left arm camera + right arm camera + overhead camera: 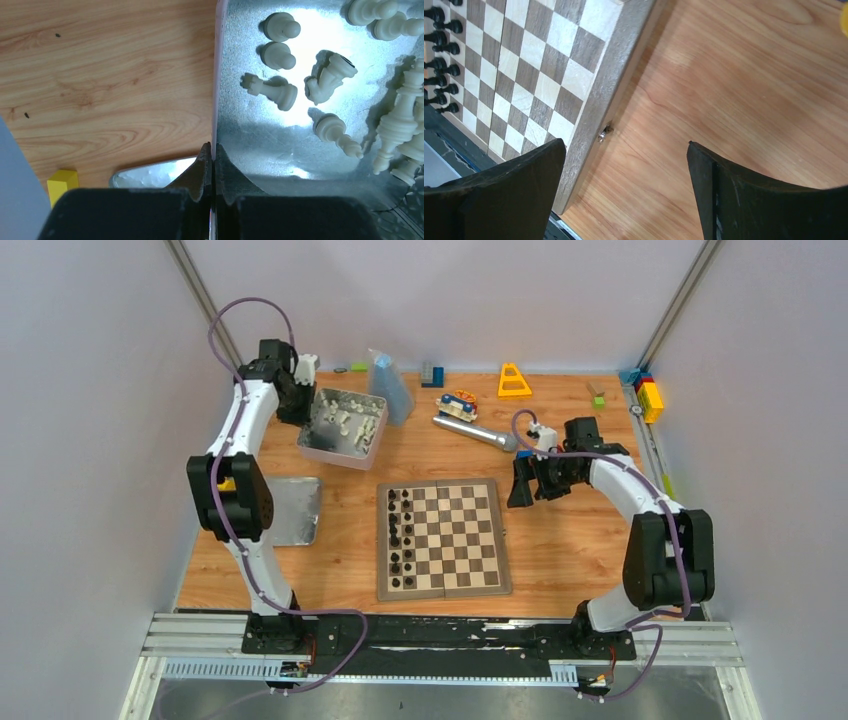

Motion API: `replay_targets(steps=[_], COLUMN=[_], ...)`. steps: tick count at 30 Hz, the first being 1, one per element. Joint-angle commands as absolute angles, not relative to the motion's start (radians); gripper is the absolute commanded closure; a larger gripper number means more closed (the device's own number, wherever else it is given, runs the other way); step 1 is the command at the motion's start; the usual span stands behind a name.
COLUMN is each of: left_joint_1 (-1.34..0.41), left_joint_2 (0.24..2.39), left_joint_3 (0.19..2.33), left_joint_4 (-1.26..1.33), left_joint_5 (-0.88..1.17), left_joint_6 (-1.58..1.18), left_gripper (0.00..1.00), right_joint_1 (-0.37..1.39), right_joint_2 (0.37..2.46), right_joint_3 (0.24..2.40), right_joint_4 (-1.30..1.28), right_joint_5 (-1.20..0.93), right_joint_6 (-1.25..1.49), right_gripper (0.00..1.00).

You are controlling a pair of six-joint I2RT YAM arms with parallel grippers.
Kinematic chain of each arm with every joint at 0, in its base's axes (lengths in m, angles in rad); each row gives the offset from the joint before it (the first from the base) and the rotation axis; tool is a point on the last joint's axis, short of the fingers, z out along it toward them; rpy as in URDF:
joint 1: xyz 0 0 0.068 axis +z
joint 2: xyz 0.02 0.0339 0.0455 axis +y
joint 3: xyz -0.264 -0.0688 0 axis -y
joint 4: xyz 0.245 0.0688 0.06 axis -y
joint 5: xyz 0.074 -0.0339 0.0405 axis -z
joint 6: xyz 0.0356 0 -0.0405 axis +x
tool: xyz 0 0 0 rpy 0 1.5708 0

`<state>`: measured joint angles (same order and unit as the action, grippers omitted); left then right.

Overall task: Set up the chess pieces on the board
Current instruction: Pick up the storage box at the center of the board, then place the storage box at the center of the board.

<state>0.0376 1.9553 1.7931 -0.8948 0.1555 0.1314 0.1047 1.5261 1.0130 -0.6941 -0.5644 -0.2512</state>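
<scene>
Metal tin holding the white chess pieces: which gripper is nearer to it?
Left. The left gripper is shut on the wall of the metal tin; the right gripper hangs open far away, beside the right edge of the chessboard.

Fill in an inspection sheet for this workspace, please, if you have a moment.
Surface: wooden table, no spills seen.
Job's things: board flat at centre, black pieces along its left side; white pieces lying loose in the tin.
Clutter: metal lid, yellow triangle, silver tube, toy bricks.
Grippers: left gripper shut on the tin's wall; right gripper open, over the table beside the board.
Cables: purple cables looped along both arms.
Surroundings: pale walls, metal rail at near edge.
</scene>
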Motion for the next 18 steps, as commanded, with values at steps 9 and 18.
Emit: replay_targets(steps=[9, 18], left_joint_1=[-0.299, -0.611], left_joint_2=[1.897, 2.140], left_joint_3=[1.978, 2.258], left_joint_4=[-1.031, -1.085], left_joint_5=[0.174, 0.164], left_joint_6=[0.093, 0.090], left_gripper=[1.00, 1.00], right_joint_1=[-0.225, -0.437], right_joint_2=[1.412, 1.351], right_joint_3=[1.090, 1.105], right_joint_4=[-0.716, -0.771], right_joint_5=[-0.616, -0.615], right_joint_6=[-0.189, -0.186], right_gripper=[0.07, 0.07])
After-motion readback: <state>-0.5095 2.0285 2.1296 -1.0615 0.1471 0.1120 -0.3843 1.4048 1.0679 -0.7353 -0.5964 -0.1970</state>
